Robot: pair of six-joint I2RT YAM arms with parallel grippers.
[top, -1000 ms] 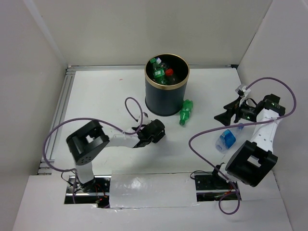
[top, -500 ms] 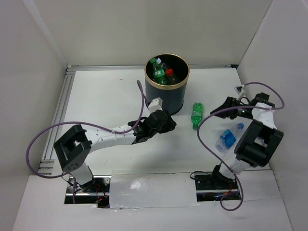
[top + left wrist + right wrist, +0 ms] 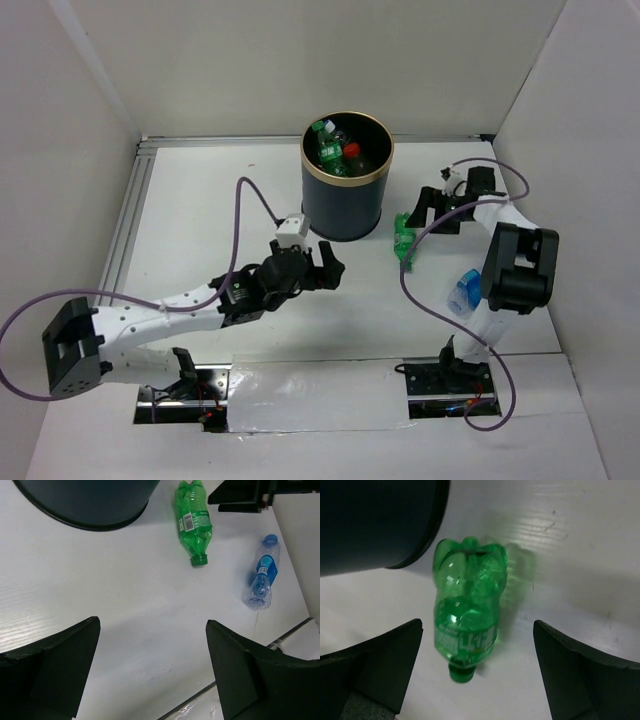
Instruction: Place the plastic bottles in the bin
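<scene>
Looks like pre-grasp: right gripper [image 3: 478,627], spread, brackets green plastic bottle [image 3: 467,610] lying 4 o'clock of dark gold-rimmed cylindrical bin [image 3: 345,205]; next descend, pinch; left gripper [image 3: 152,647] also spread

Bin [image 3: 345,208] upright, bottles [image 3: 335,150] inside — green bottle [image 3: 192,522], blue bottle [image 3: 261,575] lying outside.

Our left arm [image 3: 170,305] stretches long and low from its base, reaching forward and to the right. The left gripper [image 3: 322,268] at its end has its jaws spread wide. Our right arm [image 3: 515,262] folds up steeply, wrist turned to the left. The right gripper [image 3: 415,210] angles downward, its jaws equally wide apart.
</scene>
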